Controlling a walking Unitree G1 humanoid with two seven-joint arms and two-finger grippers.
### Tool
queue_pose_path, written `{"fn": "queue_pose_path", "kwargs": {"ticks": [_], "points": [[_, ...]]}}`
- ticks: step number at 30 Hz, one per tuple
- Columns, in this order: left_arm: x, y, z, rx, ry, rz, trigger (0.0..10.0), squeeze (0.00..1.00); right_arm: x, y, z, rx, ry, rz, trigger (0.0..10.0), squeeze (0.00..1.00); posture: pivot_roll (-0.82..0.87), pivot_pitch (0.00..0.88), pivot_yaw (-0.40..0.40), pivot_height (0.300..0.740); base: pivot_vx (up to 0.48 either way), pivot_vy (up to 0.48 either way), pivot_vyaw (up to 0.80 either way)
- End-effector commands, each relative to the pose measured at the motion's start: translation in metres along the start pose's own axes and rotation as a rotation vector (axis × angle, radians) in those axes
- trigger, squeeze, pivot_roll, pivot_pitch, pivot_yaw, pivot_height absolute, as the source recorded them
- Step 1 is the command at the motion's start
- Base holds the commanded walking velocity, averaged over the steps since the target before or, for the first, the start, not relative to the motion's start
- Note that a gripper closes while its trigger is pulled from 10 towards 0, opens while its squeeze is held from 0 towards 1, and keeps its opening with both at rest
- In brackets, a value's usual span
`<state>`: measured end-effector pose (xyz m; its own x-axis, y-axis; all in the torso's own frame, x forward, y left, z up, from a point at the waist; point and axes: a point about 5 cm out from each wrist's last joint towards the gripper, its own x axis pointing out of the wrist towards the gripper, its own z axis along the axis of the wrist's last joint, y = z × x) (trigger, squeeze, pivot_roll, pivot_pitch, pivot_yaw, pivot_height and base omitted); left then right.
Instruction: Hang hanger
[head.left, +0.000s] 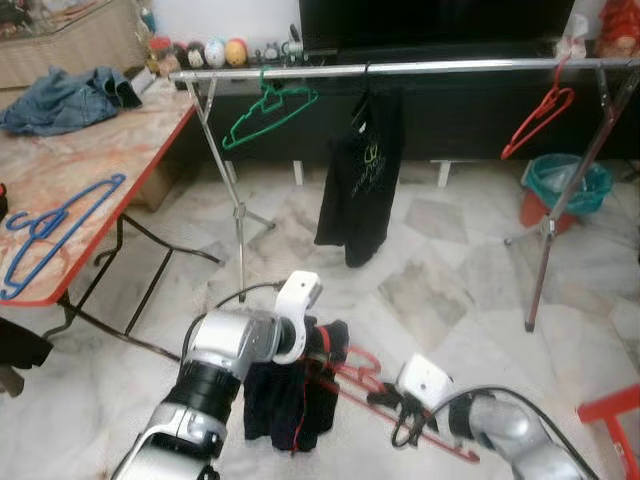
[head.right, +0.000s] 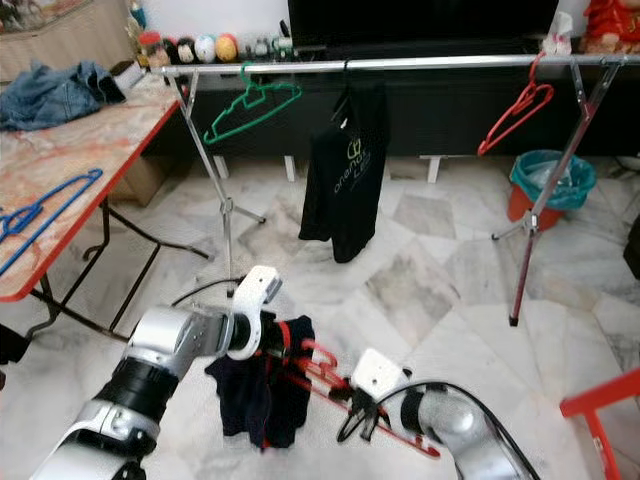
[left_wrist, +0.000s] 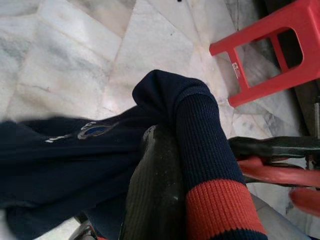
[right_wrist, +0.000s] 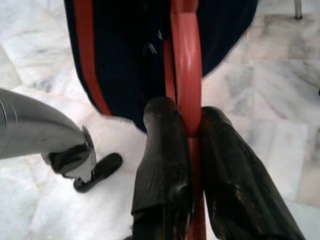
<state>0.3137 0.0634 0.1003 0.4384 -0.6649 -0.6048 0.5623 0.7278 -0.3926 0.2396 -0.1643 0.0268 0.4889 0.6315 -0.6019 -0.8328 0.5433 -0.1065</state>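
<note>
While the right gripper (right_wrist: 187, 125) clamps the red hanger (right_wrist: 186, 60), the left gripper (head.left: 318, 345) at nine o'clock pinches its navy garment (head.left: 290, 400).

A pale marble-tile floor (head.left: 440, 300) stretches ahead of the fingers (right_wrist: 165, 150). Beyond them stands a metal clothes rail (head.left: 400, 68) on splayed legs, carrying a green hanger (head.left: 265, 110), a black shirt (head.left: 360, 180) and a red hanger (head.left: 540, 120). Out past the right arm's fingers, a teal-lined red bin (head.left: 562, 190) sits on the floor near the rail's far leg, and a red stool (head.left: 612, 410) stands close beside that arm. To the left of the fingers is a red-edged counter (head.left: 90, 170), bearing a blue hanger (head.left: 50, 230) and, farther off, crumpled denim (head.left: 65, 98).
</note>
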Motion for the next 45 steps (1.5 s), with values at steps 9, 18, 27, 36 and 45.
{"fn": "queue_pose_path", "kwargs": {"ticks": [9,18,27,36,45], "points": [[-0.001,-0.004,0.002,-0.001,0.001,-0.017,10.0,0.0,-0.001,0.027,0.014,0.025,-0.101,0.269,10.0,0.0,0.04,0.023,0.12,0.74,0.0,0.0,0.0],[-0.004,-0.001,0.001,0.003,0.003,-0.01,10.0,0.0,-0.014,0.018,0.0,-0.021,-0.015,0.28,10.0,0.0,0.04,0.02,0.118,0.74,0.0,0.0,0.0],[-0.006,0.001,0.003,0.016,-0.002,0.0,10.0,0.0,-0.039,0.0,-0.03,-0.124,0.187,0.232,10.0,0.0,0.03,0.005,0.124,0.74,0.0,0.0,0.0],[-0.004,-0.003,0.002,0.025,0.001,-0.016,10.0,0.0,-0.048,-0.003,-0.027,-0.134,0.172,0.263,10.0,0.0,0.03,0.011,0.128,0.74,0.0,0.0,0.0],[-0.005,-0.002,0.003,0.025,-0.001,-0.012,10.0,0.0,-0.046,0.0,-0.006,-0.128,0.037,0.354,10.0,0.0,0.03,0.02,0.126,0.74,0.0,0.0,0.0]]}}
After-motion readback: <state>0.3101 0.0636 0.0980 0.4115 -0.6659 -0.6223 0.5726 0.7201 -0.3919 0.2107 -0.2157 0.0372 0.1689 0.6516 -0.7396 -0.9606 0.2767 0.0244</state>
